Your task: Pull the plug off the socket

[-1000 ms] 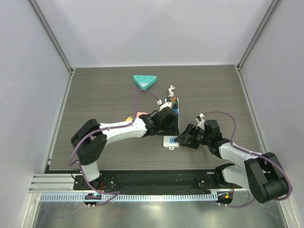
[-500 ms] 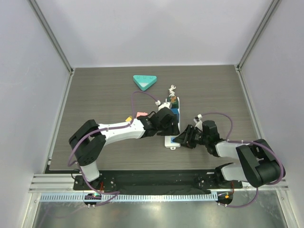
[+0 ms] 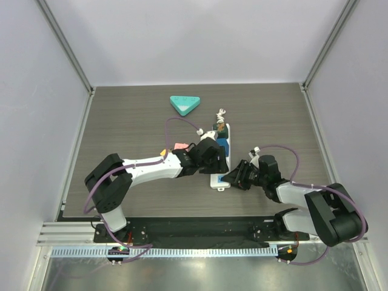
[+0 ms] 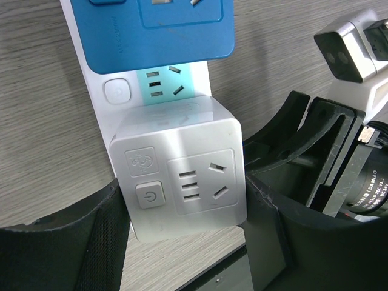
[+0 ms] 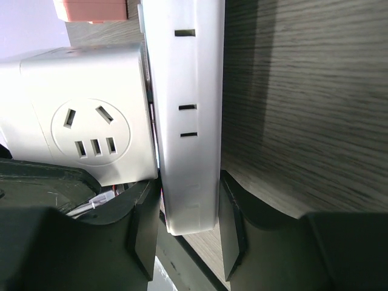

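Right pincer (image 5: 189,212) clamps socket (image 5: 188,121) | left pincer (image 4: 182,239) seemingly grips seated plug (image 4: 182,182)

- 1 socket (image 5: 188,73) (white pwr strip)
- 3 cube adapters on it: 1 white plug (image 4: 182,176), 1 blue plug (image 4: 157,30), 1 dark green plug
- 1 teal triangular block (image 3: 184,103)
- 1 knotted cord (image 3: 219,113)
- 1 sm. pink item (image 3: 180,146)
- 2 grippers: left gripper (image 4: 185,206), right gripper (image 5: 189,224)

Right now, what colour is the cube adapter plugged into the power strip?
The cube adapter is white, clearest in the left wrist view.
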{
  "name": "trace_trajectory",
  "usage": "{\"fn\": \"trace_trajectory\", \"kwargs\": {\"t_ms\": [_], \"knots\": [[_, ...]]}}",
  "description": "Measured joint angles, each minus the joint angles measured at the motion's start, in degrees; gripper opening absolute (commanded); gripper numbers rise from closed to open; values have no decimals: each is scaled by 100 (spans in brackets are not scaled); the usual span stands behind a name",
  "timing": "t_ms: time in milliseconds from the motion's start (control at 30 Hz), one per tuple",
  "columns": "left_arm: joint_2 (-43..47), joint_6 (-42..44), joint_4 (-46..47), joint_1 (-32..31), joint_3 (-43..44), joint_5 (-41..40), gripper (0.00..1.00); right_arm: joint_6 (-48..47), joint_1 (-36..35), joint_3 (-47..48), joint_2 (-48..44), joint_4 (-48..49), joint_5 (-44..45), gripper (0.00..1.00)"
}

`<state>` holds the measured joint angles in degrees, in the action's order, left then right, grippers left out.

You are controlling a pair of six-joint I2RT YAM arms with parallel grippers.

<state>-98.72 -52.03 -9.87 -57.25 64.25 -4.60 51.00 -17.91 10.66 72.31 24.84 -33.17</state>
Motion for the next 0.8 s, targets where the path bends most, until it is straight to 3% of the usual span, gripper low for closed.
{"fn": "trace_trajectory", "kwargs": {"t_ms": [400,567,800], "knots": [[83,149,9,-4,0,184,0,61,-76,-133,-1095,-914,575,1],[199,212,-107,-7,0,157,0,7,-118,35,-1058,-1191,645,1],[1257,457,-262,-9,13,481,0,28,-2,278,-874,-1137,1274,1]]}}
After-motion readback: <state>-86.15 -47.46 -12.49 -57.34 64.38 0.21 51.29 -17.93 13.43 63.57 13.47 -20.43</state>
